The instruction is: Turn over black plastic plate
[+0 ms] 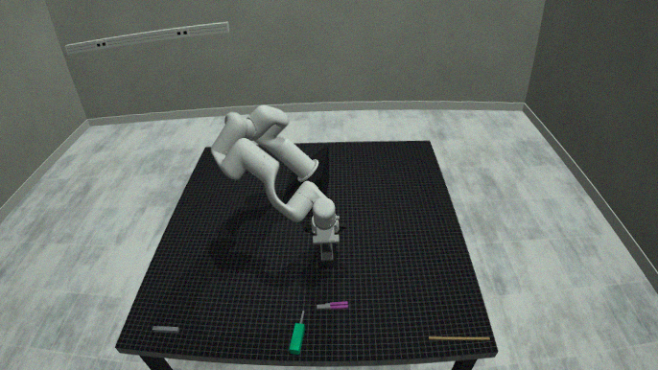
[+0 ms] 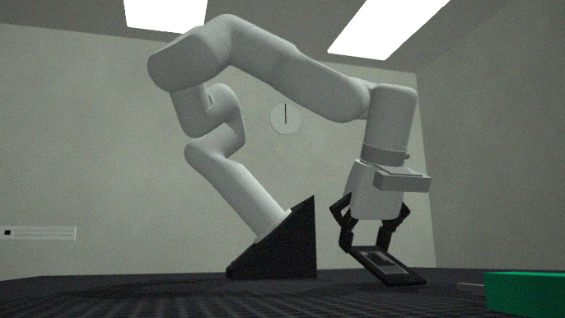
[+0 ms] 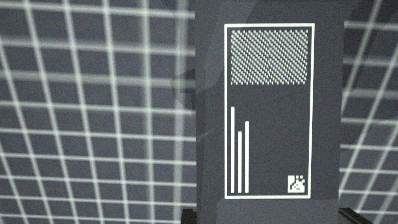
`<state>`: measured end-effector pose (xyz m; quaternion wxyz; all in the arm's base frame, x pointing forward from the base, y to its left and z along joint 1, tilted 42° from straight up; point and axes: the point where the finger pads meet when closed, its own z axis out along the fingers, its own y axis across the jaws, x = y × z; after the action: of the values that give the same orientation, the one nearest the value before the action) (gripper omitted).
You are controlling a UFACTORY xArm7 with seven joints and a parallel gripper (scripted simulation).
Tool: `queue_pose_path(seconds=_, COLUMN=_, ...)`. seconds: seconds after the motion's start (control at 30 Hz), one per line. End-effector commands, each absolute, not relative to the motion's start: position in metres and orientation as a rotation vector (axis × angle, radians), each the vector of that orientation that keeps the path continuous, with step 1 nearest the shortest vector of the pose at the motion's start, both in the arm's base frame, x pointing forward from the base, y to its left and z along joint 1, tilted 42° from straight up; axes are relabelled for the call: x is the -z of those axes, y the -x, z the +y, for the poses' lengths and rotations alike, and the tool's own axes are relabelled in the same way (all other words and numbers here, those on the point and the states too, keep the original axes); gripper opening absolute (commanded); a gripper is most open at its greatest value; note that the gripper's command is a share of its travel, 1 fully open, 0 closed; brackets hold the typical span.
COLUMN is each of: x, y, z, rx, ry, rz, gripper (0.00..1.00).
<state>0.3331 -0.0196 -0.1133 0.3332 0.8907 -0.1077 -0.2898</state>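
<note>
The black plastic plate (image 2: 385, 265) is a flat dark rectangle with a white printed label on the face turned toward the wrist camera (image 3: 270, 110). My gripper (image 2: 364, 247) is shut on its near end across the width. The plate hangs tilted, with its far end low, close to the mat; I cannot tell whether that end touches. In the overhead view the plate (image 1: 326, 251) sits under the gripper (image 1: 326, 245), near the middle of the black gridded mat. In the wrist view only the fingertips show, at the bottom edge.
A green-handled screwdriver (image 1: 297, 335) and a purple tool (image 1: 333, 305) lie toward the mat's front edge. A grey bar (image 1: 165, 329) lies front left and a wooden stick (image 1: 458, 338) front right. The arm's black wedge base (image 2: 284, 243) stands behind the gripper.
</note>
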Motion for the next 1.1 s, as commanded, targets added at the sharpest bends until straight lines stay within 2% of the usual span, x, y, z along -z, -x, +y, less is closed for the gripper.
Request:
queue_pose_path(seconds=0.0, x=0.106, y=-0.343, z=-0.012, rx=0.789, ry=-2.315, rz=-0.290, gripper=0.82)
queue_pose_path(seconds=1.07, x=0.082, y=-0.385, z=0.009, rx=0.687, ry=-2.342, rz=-0.252, gripper=0.82)
